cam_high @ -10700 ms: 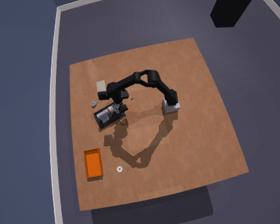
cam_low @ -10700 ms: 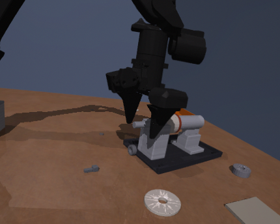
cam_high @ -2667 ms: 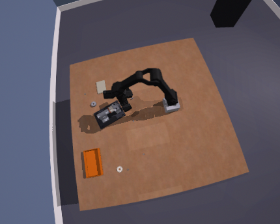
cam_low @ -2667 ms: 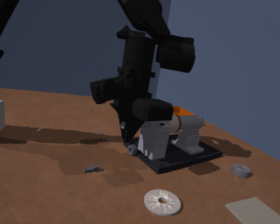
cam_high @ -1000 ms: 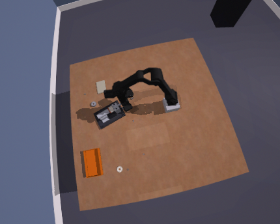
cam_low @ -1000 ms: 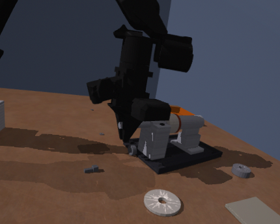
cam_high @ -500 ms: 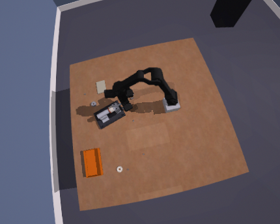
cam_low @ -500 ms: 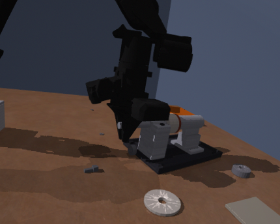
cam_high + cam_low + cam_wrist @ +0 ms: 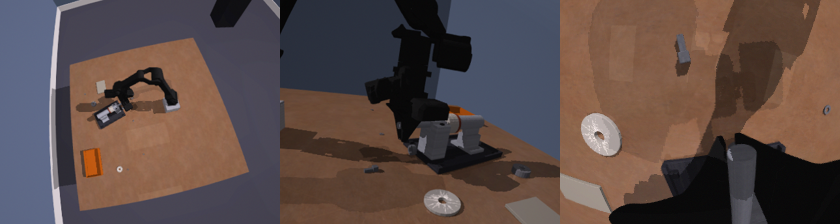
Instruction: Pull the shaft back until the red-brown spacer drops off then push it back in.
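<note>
My gripper [image 9: 122, 105] [image 9: 403, 135] [image 9: 728, 139] is shut on the grey shaft [image 9: 424, 124] [image 9: 741, 182], whose free end sticks out past the fingers. The shaft passes through the upright grey block [image 9: 434, 143] on the dark base [image 9: 101, 126] [image 9: 472, 161] [image 9: 678, 166]. Beyond the block, whitish spacers [image 9: 112, 107] [image 9: 453, 123] sit around the shaft line. The red-brown spacer [image 9: 460, 123] is a thin ring between them and the big housing block [image 9: 103, 116] [image 9: 473, 121]; I see no clear gap. The fingers and shaft hide the spacers in the wrist view.
An orange bin [image 9: 92, 163] [image 9: 462, 110] stands away from the base. A white disc [image 9: 442, 202] [image 9: 601, 134], a grey bolt [image 9: 372, 169] [image 9: 683, 49], a grey ring [image 9: 94, 103] [image 9: 521, 170] and a beige plate [image 9: 101, 86] [image 9: 534, 210] [image 9: 582, 192] lie nearby.
</note>
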Robot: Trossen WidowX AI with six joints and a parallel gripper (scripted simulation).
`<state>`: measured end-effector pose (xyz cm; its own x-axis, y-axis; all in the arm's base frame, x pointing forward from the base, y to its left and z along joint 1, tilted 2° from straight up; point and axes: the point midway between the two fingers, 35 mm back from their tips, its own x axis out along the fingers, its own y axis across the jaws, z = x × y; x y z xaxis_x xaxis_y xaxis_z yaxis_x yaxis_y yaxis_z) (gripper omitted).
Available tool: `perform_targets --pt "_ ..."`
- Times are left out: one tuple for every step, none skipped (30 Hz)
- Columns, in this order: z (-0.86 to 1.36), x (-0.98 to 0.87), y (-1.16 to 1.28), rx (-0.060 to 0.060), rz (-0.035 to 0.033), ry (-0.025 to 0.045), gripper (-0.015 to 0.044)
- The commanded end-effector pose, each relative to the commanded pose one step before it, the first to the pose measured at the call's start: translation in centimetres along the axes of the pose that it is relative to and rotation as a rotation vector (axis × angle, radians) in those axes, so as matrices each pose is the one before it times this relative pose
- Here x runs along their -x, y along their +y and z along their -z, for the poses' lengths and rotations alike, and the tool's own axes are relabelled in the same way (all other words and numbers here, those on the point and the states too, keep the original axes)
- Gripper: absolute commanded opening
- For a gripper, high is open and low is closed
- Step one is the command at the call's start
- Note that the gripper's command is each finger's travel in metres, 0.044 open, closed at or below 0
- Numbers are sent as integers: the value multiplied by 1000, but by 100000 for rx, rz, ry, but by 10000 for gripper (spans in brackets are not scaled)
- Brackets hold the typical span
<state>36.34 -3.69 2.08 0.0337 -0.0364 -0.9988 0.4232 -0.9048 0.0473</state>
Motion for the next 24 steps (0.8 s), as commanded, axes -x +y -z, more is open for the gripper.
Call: perform_targets --pt "-168 -39 32 241 -130 -408 0" --pt "-12 0 0 0 0 -1 0" --pt "-12 0 0 0 0 -1 0" --pt "-12 0 0 0 0 -1 0" --pt "-12 0 0 0 0 -1 0" --pt "-12 0 0 0 0 -1 0" --pt "-12 0 0 0 0 -1 0" --pt "-12 0 0 0 0 -1 0" --pt "-12 0 0 0 0 -1 0" --pt "-12 0 0 0 0 -1 0" --pt "-12 0 0 0 0 -1 0" --pt "-12 0 0 0 0 -1 0" --pt "-12 0 0 0 0 -1 0" --pt "-12 0 0 0 0 -1 0" --pt "-12 0 0 0 0 -1 0" --pt "-12 0 0 0 0 -1 0" --pt "-12 0 0 0 0 -1 0" --pt "152 38 -31 -239 152 407 0" --pt "0 0 0 0 0 0 0" --pt "0 0 0 0 0 0 0" --pt "0 0 0 0 0 0 0" --pt "0 0 0 0 0 0 0" --pt "0 0 0 0 0 0 0" --pt "0 0 0 0 0 0 0"
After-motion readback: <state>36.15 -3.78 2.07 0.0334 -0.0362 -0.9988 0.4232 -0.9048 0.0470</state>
